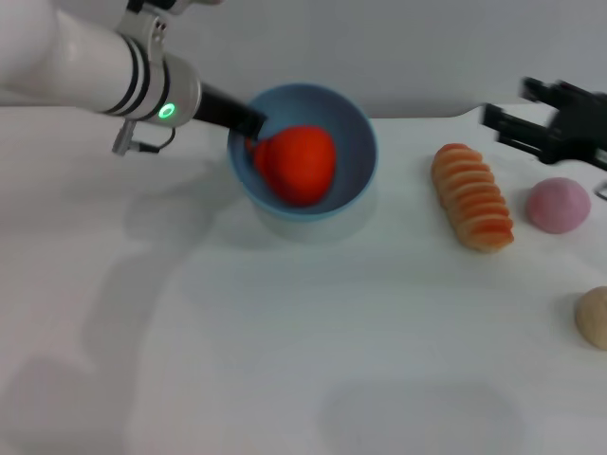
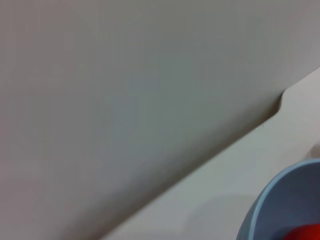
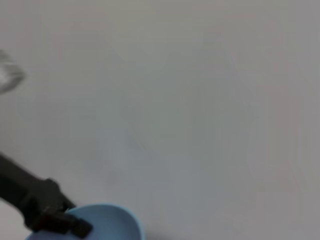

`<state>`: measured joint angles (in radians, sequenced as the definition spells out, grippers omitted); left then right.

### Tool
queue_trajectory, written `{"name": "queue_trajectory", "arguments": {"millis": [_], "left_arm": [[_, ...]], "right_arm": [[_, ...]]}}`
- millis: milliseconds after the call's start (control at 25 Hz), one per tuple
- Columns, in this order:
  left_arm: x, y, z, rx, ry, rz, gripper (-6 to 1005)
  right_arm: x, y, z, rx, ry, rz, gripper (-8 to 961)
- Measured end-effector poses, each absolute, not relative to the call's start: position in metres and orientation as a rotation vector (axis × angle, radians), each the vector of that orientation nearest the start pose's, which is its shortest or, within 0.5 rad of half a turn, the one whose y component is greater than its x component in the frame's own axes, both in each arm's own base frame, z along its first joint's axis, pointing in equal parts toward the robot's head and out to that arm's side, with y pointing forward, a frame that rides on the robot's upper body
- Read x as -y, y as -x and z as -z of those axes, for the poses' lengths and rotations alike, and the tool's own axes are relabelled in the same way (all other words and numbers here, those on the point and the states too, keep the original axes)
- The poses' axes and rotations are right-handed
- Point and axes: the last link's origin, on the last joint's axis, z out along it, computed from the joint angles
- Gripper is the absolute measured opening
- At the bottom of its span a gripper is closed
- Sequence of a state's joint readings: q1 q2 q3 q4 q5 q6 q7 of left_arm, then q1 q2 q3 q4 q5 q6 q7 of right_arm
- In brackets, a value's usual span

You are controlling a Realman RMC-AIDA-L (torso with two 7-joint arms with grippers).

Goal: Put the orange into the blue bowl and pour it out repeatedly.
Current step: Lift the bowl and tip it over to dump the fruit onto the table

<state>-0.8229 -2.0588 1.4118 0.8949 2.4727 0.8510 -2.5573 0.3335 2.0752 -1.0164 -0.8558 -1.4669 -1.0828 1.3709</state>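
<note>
The blue bowl (image 1: 356,142) is tilted with its opening facing the front of the table, at the back centre-left. The red-orange orange (image 1: 296,163) lies inside it against the lower wall. My left gripper (image 1: 248,125) is shut on the bowl's left rim, reaching in from the left. The left wrist view shows a slice of the bowl (image 2: 280,200) and a bit of the orange (image 2: 305,232). In the right wrist view the bowl's rim (image 3: 115,222) appears with the left gripper (image 3: 65,222) clamped on it. My right gripper (image 1: 524,106) hovers open and empty at the far right.
A ridged pale-orange loaf (image 1: 472,196) lies right of the bowl. A pink ball (image 1: 559,204) sits beside it under the right gripper, and a tan ball (image 1: 593,318) is at the right edge. The white table (image 1: 285,360) stretches toward the front.
</note>
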Motion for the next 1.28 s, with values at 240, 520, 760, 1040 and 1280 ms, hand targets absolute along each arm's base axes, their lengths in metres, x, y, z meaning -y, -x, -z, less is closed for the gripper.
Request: {"name": "queue_trajectory", "arguments": {"millis": [240,520,760,1040,1280], "left_arm": [[-0.45,0.129,0.03,0.443,2.343,-0.115,-2],[-0.422,0.104,0.05,-0.015,2.299,-0.153,-1],[-0.391,0.096,0.075,-0.264,2.294,-0.111,-1],[-0.368,0.085,0.092,-0.576,2.242,-0.052,-1],[-0.37,0.079,0.093,-0.748,2.13,-0.008,-1]], "right_arm": [[-0.328,-0.313,-0.044,-0.609,1.997,-0.869,696],[-0.31,-0.339,-0.056,-0.694,1.826,-0.937,719],[-0.31,-0.338,-0.057,-0.688,1.82,-0.959,719],[-0.316,-0.333,-0.053,-0.692,1.834,-0.976,719],[-0.317,-0.333,-0.052,-0.699,1.834,-0.978,718]]}}
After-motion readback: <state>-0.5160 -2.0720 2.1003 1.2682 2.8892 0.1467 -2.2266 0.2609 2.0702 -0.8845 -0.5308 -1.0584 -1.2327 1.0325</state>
